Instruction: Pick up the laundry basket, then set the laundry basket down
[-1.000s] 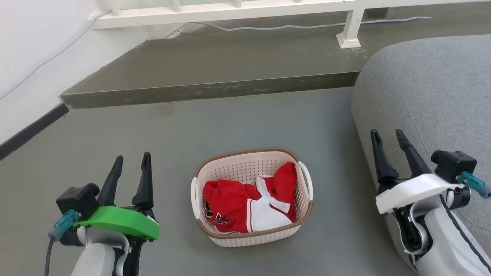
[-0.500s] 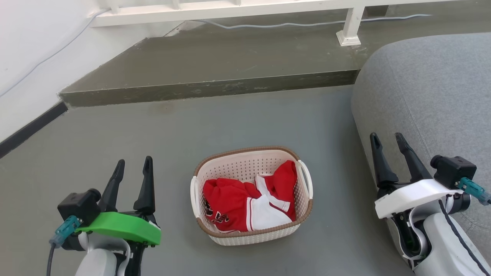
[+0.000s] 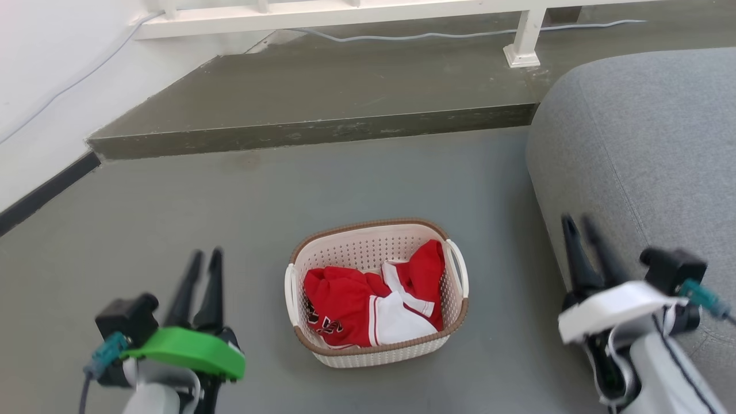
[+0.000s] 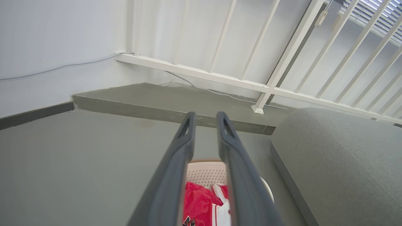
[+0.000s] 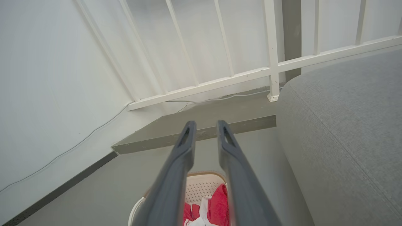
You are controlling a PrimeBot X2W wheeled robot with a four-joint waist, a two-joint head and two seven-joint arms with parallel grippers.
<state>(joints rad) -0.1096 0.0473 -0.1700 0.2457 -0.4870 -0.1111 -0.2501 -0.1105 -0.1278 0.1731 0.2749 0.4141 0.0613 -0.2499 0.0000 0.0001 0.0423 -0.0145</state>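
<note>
- While I am looking down through the head camera, my left gripper point(image 3: 205, 257) is hovering above the grey floor point(image 3: 287, 190), its long dark fingers pointing forward, a green cover point(image 3: 184, 351) sitting over the wrist behind them.
- I am seeing those two fingers drawn close, with a narrow gap left between the tips; they are holding nothing and touching nothing.
- My right gripper point(image 3: 579, 223) is hovering on the other side under a white cover point(image 3: 609, 305), its fingers pointing the same way and showing against the side of a grey sofa point(image 3: 644, 144). I cannot tell whether they are brushing the fabric.
- Its fingers are likewise standing slightly apart, tips not meeting, with nothing between them.
- I am finding the laundry basket point(image 3: 376, 353) between the two grippers, to the right of the left one and to the left of the right one, apart from both and alongside their fingers and wrists.
- Through each wrist camera the basket is showing low down near the roots of the fingers, partly hidden behind them.
- It is sitting upright on the floor: cream-white perforated walls, a brown woven-look rim point(image 3: 368, 223), and a white handle point(image 3: 460, 267) on each short side, one facing each gripper.
- Red and white clothes point(image 3: 345, 310) are lying crumpled inside, covering the bottom and rising highest against the wall nearer my right gripper.
- Ahead of both pairs of fingertips a raised step point(image 3: 345, 92) is running across the floor, with a white railing point(image 3: 345, 11) and a pale cable point(image 3: 431, 37) beyond it.
</note>
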